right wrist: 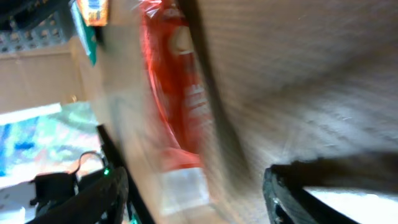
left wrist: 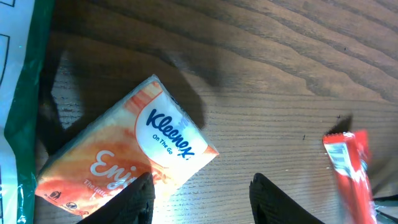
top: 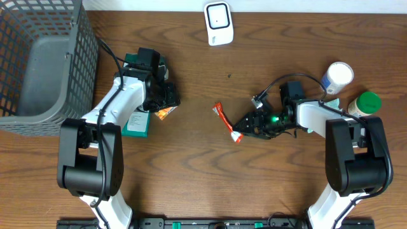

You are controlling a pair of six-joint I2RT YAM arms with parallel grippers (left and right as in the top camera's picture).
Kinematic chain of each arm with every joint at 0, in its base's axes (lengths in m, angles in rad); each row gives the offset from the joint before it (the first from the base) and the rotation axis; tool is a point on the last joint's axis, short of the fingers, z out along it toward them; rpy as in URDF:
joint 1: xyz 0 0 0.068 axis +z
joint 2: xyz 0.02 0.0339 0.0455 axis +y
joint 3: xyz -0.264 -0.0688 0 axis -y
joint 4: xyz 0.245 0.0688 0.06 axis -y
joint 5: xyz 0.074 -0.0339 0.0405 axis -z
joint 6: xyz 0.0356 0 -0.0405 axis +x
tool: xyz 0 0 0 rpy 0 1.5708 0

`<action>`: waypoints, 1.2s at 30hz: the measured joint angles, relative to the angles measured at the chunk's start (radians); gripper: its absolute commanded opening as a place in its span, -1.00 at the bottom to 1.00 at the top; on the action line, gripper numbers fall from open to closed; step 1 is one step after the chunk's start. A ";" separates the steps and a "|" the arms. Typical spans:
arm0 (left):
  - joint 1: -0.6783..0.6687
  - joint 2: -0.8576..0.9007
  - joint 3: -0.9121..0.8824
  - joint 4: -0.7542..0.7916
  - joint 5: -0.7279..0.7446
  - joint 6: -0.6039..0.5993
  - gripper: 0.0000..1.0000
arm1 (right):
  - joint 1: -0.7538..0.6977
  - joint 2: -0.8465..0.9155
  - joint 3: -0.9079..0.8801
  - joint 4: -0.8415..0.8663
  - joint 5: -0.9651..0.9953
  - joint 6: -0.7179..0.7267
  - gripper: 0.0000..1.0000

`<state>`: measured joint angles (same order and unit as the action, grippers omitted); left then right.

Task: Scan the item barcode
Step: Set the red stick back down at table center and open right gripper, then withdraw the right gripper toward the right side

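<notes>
So the right hand (top: 245, 127) is released, fingers spread either side of the red packet (top: 227, 121) lying flat on the bench (top: 191, 172), probably lining up a grip. The left hand (left wrist: 202, 193) hangs unclenched and empty over the tissue pack (left wrist: 124, 155).

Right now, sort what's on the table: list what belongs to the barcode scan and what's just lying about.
Job: white scanner; red packet by the right gripper; Kleenex pack by the left gripper.
Lying about: grey basket; green package; white bottle; green-capped bottle.

Red sachet (top: 227, 122), white-tipped, lies flat and diagonal near mid-table (top: 191, 184). White scanner (top: 218, 23) sits at the far edge, well apart.
</notes>
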<state>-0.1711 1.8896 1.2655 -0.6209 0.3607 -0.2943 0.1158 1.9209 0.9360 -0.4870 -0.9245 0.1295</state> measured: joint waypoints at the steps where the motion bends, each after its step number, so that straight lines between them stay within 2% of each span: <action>1: 0.000 0.000 0.000 0.000 0.000 0.000 0.03 | 0.000 -0.002 0.003 0.002 0.014 0.004 0.29; 3: 0.000 0.000 0.000 0.000 0.000 0.000 0.03 | 0.000 -0.002 0.013 0.002 0.038 0.009 0.40; 5: 0.000 0.000 0.000 0.000 0.000 0.000 0.03 | 0.000 -0.004 0.023 0.001 0.048 0.013 0.35; 7: 0.000 0.000 0.000 0.000 0.000 0.000 0.03 | 0.000 -0.005 0.040 -0.006 0.071 0.015 0.07; 10: 0.000 0.000 0.000 0.000 0.000 0.000 0.03 | 0.000 -0.001 0.080 -0.052 0.142 -0.004 -0.90; 11: 0.000 0.000 0.000 0.000 0.000 0.000 0.03 | 0.000 0.002 0.098 -0.082 0.168 -0.016 -0.98; 15: 0.000 0.000 0.000 0.000 0.000 0.002 0.03 | -0.008 0.001 0.172 -0.174 0.153 -0.068 -0.98; 21: 0.000 0.000 0.000 0.001 0.000 0.003 0.03 | -0.001 -0.014 0.198 -0.194 0.100 -0.113 -0.98; 30: 0.000 0.000 0.000 0.001 0.000 0.003 0.03 | 0.066 -0.013 0.036 -0.035 0.115 -0.137 -0.98; 36: 0.000 0.000 0.000 0.005 0.000 0.003 0.03 | 0.072 -0.014 0.003 -0.006 0.185 -0.097 -0.95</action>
<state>-0.1711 1.8896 1.2655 -0.6155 0.3603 -0.2909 0.1883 1.9072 0.9386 -0.4927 -0.7399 0.0322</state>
